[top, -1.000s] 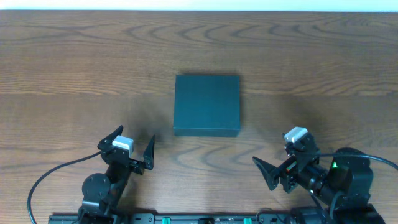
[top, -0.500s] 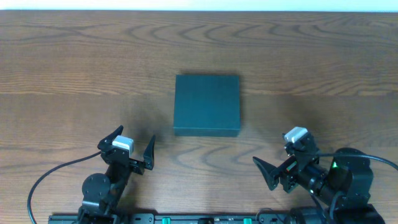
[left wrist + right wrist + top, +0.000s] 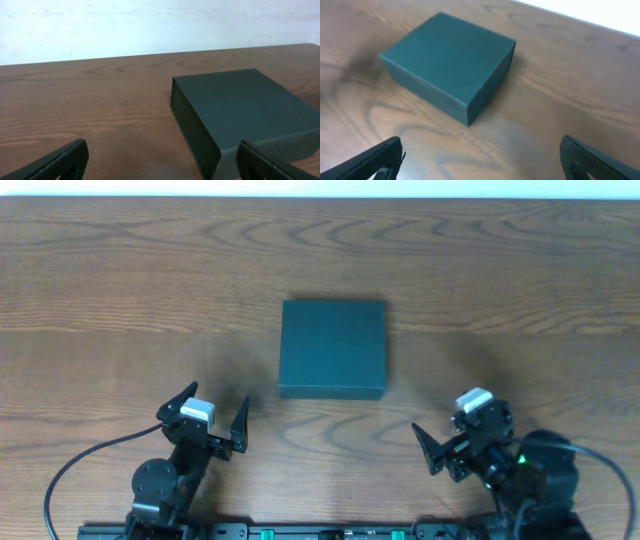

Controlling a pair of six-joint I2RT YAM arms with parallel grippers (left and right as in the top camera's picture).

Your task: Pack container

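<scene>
Brown wood-grain table [image 3: 120, 270], with a pale wall [image 3: 150, 25] beyond its far edge. The left gripper [image 3: 218, 396] sits at the near left, fingers spread wide and holding nothing. The container [image 3: 332, 347] lies closed and flat at mid-table, its edges square to the table's (nearly square from above, so no clear long axis). The right gripper [image 3: 481, 144] at the near right also gapes wide and empty, well apart from the container.

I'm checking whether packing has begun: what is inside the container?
The container is closed, so its inside cannot be seen from any view. Nothing lies on its flat top.
</scene>
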